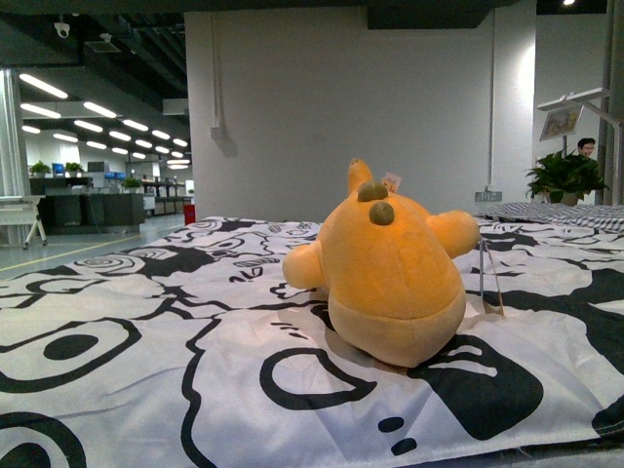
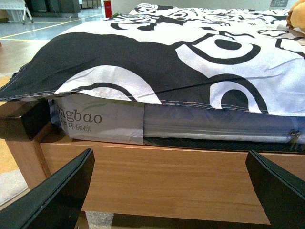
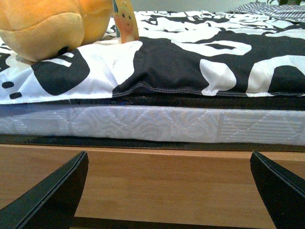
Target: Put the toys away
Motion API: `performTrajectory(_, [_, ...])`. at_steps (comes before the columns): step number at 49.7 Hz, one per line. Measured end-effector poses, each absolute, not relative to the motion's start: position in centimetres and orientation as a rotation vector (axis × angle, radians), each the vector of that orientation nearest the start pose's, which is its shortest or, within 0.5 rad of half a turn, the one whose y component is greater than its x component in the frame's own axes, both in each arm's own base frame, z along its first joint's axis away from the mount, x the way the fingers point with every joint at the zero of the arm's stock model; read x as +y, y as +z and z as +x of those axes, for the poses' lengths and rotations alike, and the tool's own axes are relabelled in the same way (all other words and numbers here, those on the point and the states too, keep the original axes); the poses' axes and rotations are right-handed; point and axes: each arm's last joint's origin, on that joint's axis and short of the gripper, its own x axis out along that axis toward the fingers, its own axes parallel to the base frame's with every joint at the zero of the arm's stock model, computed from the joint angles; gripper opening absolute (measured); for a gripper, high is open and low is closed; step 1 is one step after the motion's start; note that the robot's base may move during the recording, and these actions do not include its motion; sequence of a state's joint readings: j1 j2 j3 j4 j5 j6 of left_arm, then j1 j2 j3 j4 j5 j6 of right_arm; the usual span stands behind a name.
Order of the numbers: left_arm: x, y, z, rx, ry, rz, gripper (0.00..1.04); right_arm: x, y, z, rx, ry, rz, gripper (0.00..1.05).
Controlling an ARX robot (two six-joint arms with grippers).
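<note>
An orange-yellow plush toy (image 1: 395, 273) sits upright on the black-and-white bedspread (image 1: 146, 322), right of centre, with brown nubs on top and a hang tag beside it. Neither gripper shows in the front view. My left gripper (image 2: 171, 191) is open and empty, low in front of the wooden bed frame (image 2: 157, 176); a sliver of the toy (image 2: 296, 19) shows far off. My right gripper (image 3: 169, 191) is open and empty, below mattress level facing the bed frame (image 3: 167, 181); the toy (image 3: 52, 24) and its tag (image 3: 125, 21) sit above on the bed's edge.
The mattress (image 3: 152, 125) lies on the wooden frame under the spread. A white wall (image 1: 351, 107) stands behind the bed. A potted plant (image 1: 564, 177) and a person (image 1: 585, 148) are at the far right. Open office floor (image 1: 78, 244) lies at the left.
</note>
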State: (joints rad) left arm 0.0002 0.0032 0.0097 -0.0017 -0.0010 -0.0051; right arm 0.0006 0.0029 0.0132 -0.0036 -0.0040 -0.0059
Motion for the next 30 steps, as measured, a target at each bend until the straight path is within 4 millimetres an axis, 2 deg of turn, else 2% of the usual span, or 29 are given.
performTrajectory(3, [0.0,16.6,9.7,-0.005,0.001,-0.005,0.99,0.0,16.8,9.7,-0.015,-0.011,0.004,1.04])
performTrajectory(8, [0.0,16.6,9.7,-0.005,0.001,-0.005,0.99,-0.6,17.9,9.6,-0.130,-0.091,0.057,1.04])
performTrajectory(16, [0.0,16.6,9.7,-0.005,0.001,-0.005,0.99,-1.0,18.0,9.9,-0.115,-0.103,0.083,1.04])
performTrajectory(22, [0.0,16.6,9.7,-0.005,0.001,-0.005,0.99,-0.9,20.8,10.6,-0.179,-0.070,0.086,1.04])
performTrajectory(30, [0.0,16.6,9.7,-0.005,0.001,-0.005,0.99,-0.5,24.7,12.4,-0.231,-0.008,0.095,1.04])
